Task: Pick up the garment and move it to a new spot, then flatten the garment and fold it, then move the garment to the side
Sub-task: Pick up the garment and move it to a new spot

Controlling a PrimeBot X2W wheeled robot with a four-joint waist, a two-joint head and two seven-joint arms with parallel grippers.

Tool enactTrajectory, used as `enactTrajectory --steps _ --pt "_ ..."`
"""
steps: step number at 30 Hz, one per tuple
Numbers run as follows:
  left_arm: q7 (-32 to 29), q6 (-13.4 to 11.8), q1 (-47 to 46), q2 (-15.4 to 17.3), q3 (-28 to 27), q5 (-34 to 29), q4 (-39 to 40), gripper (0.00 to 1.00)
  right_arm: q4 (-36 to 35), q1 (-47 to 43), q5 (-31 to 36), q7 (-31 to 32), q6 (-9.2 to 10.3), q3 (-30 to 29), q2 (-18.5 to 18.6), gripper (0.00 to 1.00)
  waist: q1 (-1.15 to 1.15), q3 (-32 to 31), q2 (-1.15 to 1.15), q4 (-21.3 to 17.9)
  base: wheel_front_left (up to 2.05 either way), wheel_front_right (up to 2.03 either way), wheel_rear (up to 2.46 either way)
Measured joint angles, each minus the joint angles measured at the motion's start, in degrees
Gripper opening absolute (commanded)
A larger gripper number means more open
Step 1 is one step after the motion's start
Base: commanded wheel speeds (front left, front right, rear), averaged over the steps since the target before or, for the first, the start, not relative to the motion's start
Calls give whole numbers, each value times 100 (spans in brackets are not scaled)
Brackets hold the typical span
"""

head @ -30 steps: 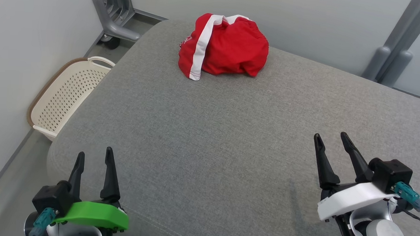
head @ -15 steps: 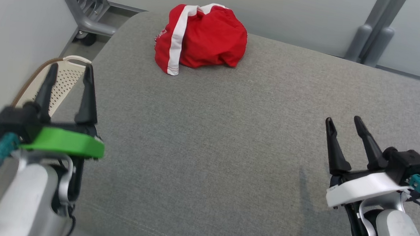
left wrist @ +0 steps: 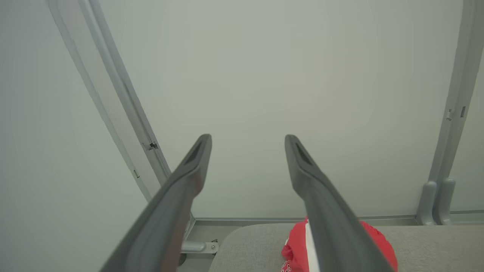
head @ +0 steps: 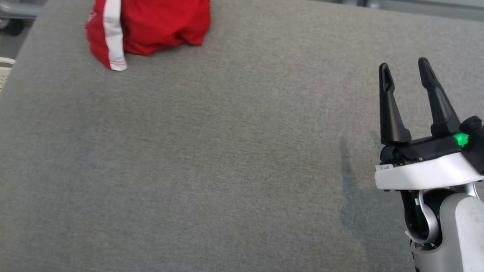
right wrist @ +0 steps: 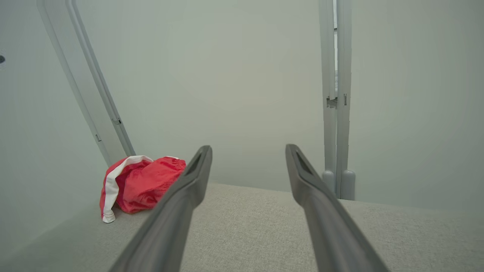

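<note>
Looking light and limp, the red shorts want pinching at a top fold; left gripper and right gripper gape empty.

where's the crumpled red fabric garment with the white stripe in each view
Head view: crumpled red garment at the top left, cut by the top edge.
Left wrist view: bottom edge, right of centre, partly hidden.
Right wrist view: lower left.
Shared landmark: the grey fabric cushion it lies on.
</note>
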State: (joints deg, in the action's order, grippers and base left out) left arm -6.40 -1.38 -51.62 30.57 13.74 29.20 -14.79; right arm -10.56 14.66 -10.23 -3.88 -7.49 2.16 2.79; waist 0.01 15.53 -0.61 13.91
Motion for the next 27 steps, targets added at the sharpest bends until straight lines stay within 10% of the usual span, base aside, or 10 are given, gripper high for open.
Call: enactTrajectory --steps 27 --pt "-1258 357 -1062 825 387 -185 -2278 100 -649 149 -257 -327 0 34 7 100 0 2098 0 -1987 0 0 0"
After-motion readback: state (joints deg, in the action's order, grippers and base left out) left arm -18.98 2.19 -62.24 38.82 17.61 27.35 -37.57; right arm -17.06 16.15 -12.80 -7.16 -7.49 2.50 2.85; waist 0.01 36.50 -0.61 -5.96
